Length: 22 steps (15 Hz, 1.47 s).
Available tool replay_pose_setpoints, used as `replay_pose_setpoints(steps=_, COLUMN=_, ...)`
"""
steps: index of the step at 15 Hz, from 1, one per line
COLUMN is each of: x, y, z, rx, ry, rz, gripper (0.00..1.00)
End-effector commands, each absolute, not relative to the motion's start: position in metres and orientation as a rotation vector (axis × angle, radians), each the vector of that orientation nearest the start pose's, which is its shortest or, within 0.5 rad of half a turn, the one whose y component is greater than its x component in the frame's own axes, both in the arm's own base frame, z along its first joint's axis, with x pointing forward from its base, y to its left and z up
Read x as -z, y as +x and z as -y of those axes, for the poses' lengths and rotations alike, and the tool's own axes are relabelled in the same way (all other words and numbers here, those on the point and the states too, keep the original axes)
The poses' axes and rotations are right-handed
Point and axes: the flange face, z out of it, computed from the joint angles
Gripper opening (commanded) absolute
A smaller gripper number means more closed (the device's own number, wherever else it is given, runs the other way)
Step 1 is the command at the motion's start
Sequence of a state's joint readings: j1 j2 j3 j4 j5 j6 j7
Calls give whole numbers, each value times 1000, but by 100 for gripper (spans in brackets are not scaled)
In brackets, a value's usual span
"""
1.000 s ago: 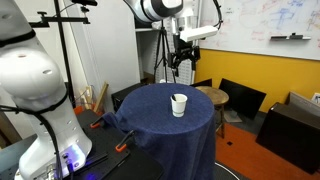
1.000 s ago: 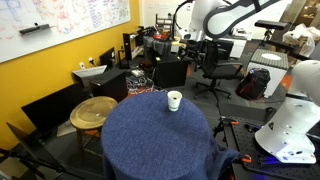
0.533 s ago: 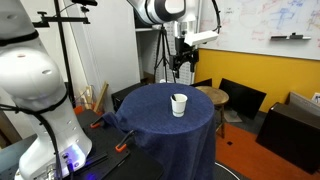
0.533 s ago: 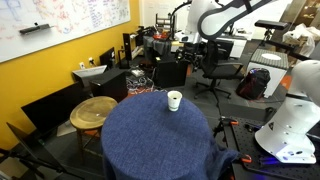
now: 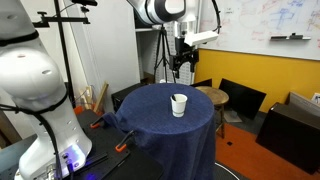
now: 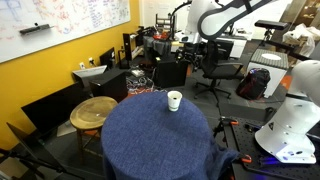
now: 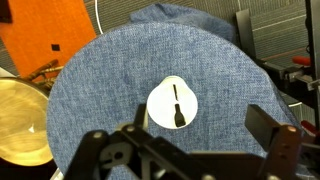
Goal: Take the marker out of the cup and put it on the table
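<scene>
Marker (image 7: 176, 106): thin dark stick, lying inside plain white cup (image 7: 160, 104), slightly tapered, round at the mouth. Stands upright near the middle of round table (image 7: 100, 80), well in from every edge. Draped all over in dark navy cloth, finely woven. Pincer (image 7: 200, 120) high above, black jaws spread wide, gripping nothing. Just beyond the table's edge, round brown wooden stool (image 7: 18, 120).

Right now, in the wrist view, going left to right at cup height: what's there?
wooden stool → white cup with the marker inside it → red item at the right edge, too blurred to name.
</scene>
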State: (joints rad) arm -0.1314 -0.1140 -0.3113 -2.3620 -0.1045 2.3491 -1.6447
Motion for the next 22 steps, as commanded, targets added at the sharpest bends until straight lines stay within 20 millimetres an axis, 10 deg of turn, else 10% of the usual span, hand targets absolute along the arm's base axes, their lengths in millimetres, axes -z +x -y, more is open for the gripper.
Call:
replay_pose_setpoints(steps=1, x=-380, y=448, z=213, rx=18, ry=-2608, rz=1937, gripper=100)
replay_pose_setpoints(steps=22, x=-321, y=479, z=205, rx=226, ry=-1919, rz=2385, gripper=100)
